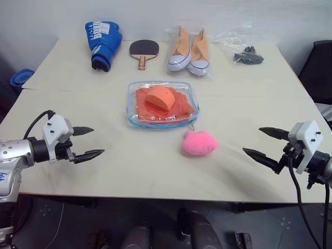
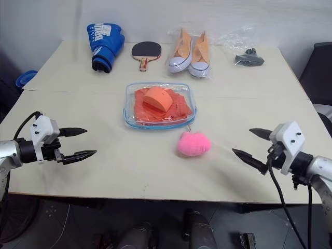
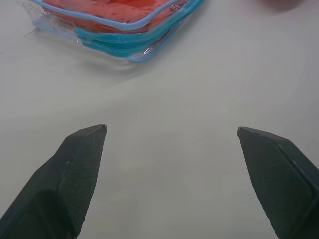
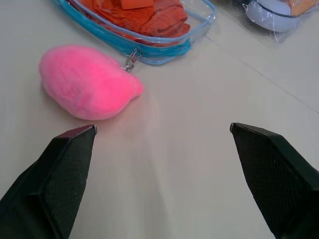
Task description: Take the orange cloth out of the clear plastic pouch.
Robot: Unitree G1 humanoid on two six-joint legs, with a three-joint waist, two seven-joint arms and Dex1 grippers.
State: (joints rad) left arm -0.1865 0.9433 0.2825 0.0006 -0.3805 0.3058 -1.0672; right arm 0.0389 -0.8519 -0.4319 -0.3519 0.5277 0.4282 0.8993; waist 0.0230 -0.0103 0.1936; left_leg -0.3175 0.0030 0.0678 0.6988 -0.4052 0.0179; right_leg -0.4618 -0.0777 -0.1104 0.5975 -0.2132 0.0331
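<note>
The left gripper [image 1: 88, 141] and the right gripper [image 1: 263, 143] are held spread wide above the bench [image 1: 129, 166], with nothing gripped. The clear plastic pouch [image 1: 134, 116] is seen ahead of and between them, well apart from both. The orange cloth [image 1: 179, 106] is contained inside it. A pink fluffy toy [image 1: 199, 143] is placed just beside the pouch, nearer the right gripper.

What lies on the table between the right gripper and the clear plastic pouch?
A pink fluffy ball lies between the right gripper and the clear plastic pouch, near the pouch's zipper pull, as the right wrist view also shows. Otherwise the table is bare there.
</note>
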